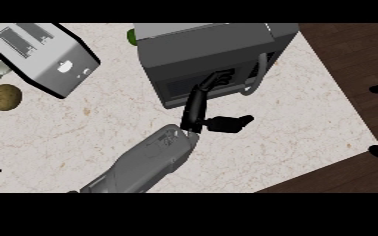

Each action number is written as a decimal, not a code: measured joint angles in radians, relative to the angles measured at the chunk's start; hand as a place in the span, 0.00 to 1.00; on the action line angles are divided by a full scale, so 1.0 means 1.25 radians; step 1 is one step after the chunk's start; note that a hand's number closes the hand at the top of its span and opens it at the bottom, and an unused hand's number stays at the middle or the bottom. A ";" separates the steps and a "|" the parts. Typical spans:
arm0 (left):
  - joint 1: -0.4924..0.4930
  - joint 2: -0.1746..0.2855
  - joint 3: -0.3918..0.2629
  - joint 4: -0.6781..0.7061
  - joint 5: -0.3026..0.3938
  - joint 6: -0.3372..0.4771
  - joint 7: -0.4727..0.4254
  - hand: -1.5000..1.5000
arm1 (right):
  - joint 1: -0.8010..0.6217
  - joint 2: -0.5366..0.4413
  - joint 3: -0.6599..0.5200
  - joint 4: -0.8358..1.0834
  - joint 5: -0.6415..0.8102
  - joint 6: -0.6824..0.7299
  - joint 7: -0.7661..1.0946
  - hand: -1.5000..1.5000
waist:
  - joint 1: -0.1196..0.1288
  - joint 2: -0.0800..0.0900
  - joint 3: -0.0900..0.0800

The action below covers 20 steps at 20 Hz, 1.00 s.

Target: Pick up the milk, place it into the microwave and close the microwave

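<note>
Over the counter (pixel 295 125), the robot's left hand (pixel 201 111) stretched out, fingers bent (pixel 218 76), touching the microwave (pixel 214 45) door beside its handle (pixel 258 77). The milk was out of sight, presumably inside. The door-closing step seemed under way; next called for pushing the door fully shut.

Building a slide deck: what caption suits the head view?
Left hand, fingers bent, touches the grey microwave door; a toaster sits at the counter left.
</note>
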 measured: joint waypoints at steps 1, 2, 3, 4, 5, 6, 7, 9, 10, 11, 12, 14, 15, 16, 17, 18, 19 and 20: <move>-0.006 0.000 0.006 0.003 0.012 0.006 -0.003 0.00 | -0.009 -0.009 -0.006 -0.005 0.012 -0.008 -0.001 1.00 | -0.001 0.002 0.000; -0.007 0.000 0.009 0.000 0.024 0.012 -0.007 0.00 | -0.017 -0.017 -0.012 -0.006 0.023 -0.014 -0.002 1.00 | -0.002 0.004 0.000; -0.006 0.000 0.008 -0.004 0.034 0.019 -0.012 0.00 | -0.025 -0.024 -0.016 -0.007 0.033 -0.019 -0.003 1.00 | -0.002 0.005 0.000; -0.006 0.000 0.007 -0.008 0.045 0.024 -0.016 0.00 | -0.033 -0.031 -0.020 -0.008 0.040 -0.024 -0.003 1.00 | -0.003 0.006 0.000; -0.006 0.000 0.007 -0.010 0.055 0.027 -0.023 0.00 | -0.039 -0.035 -0.024 -0.009 0.047 -0.029 -0.005 1.00 | -0.003 0.008 0.000; -0.007 0.000 0.006 -0.013 0.064 0.029 -0.027 0.00 | -0.046 -0.038 -0.026 -0.008 0.054 -0.034 -0.005 1.00 | -0.004 0.010 0.001; -0.008 0.000 0.005 -0.014 0.072 0.031 -0.032 0.00 | -0.053 -0.042 -0.029 -0.007 0.059 -0.038 -0.005 1.00 | -0.003 0.012 0.001; -0.011 0.000 0.001 -0.016 0.088 0.035 -0.042 0.00 | -0.066 -0.047 -0.031 -0.003 0.067 -0.044 -0.005 1.00 | -0.001 0.015 0.002; -0.012 0.000 0.000 -0.016 0.096 0.040 -0.046 0.00 | -0.071 -0.050 -0.032 -0.001 0.070 -0.045 -0.004 1.00 | -0.002 0.016 0.002; -0.014 0.000 0.000 -0.017 0.103 0.042 -0.050 0.00 | -0.076 -0.052 -0.031 0.000 0.074 -0.046 -0.005 1.00 | -0.002 0.018 0.002; -0.015 0.000 -0.001 -0.016 0.109 0.045 -0.056 0.00 | -0.080 -0.054 -0.031 0.002 0.078 -0.048 -0.005 1.00 | -0.002 0.018 0.003; -0.019 0.000 -0.005 -0.015 0.120 0.044 -0.068 0.00 | -0.089 -0.057 -0.031 0.009 0.084 -0.051 -0.004 1.00 | -0.001 0.022 0.003; -0.021 0.000 -0.006 -0.014 0.127 0.045 -0.071 0.00 | -0.094 -0.057 -0.031 0.011 0.086 -0.052 -0.005 1.00 | -0.001 0.022 0.003; -0.023 0.000 -0.006 -0.012 0.133 0.046 -0.075 0.00 | -0.098 -0.059 -0.030 0.013 0.089 -0.053 -0.005 1.00 | -0.002 0.023 0.003; -0.024 0.000 -0.008 -0.010 0.137 0.045 -0.081 0.00 | -0.102 -0.060 -0.030 0.015 0.091 -0.055 -0.004 1.00 | -0.002 0.024 0.004; -0.026 0.000 -0.009 -0.008 0.143 0.045 -0.085 0.00 | -0.107 -0.061 -0.029 0.016 0.093 -0.056 -0.004 1.00 | -0.002 0.024 0.004; -0.027 0.000 -0.011 -0.007 0.147 0.045 -0.091 0.00 | -0.112 -0.061 -0.029 0.018 0.094 -0.056 -0.004 1.00 | -0.002 0.025 0.004; -0.029 0.000 -0.013 -0.005 0.152 0.045 -0.096 0.00 | -0.117 -0.061 -0.028 0.020 0.095 -0.058 -0.003 1.00 | -0.002 0.026 0.004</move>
